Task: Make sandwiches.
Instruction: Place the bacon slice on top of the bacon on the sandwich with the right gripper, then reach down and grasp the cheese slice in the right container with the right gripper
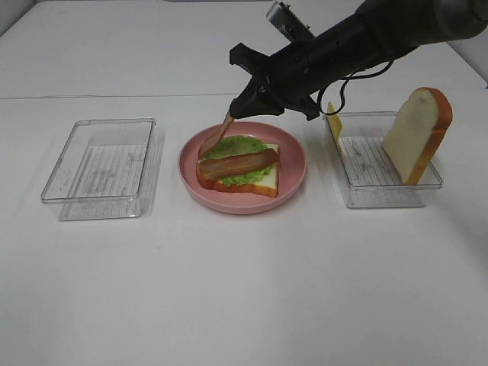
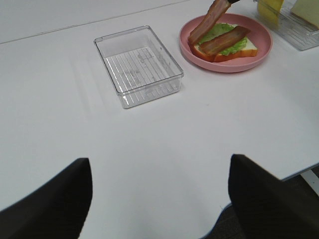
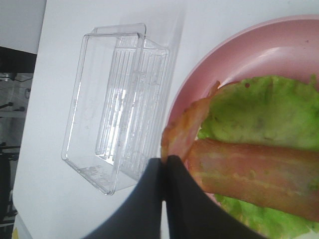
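— Sandwich (image 1: pixel 238 169)?
— Sitting on pink plate (image 1: pixel 293 179): bread (image 1: pixel 267 181), lettuce (image 1: pixel 242 145), one bacon strip (image 1: pixel 239 162) flat across.
— Right gripper (image 1: pixel 235 111)?
— Clamped on second bacon strip (image 1: pixel 216 137), slanting, low end touching stack's left edge.
— Left gripper (image 2: pixel 160 162)?
— Spread wide over table (image 2: pixel 60 99), well apart from plate.
— Other bread slice (image 1: pixel 418 136)?
— Leaning upright in right tray (image 1: pixel 381 194), near cheese (image 1: pixel 334 122).

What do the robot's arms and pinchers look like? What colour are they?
The right arm is chunky and black, with a black cable looping under it and a small grey box on top. The right gripper narrows to smooth black fingers. The left gripper shows only two blunt black tips.
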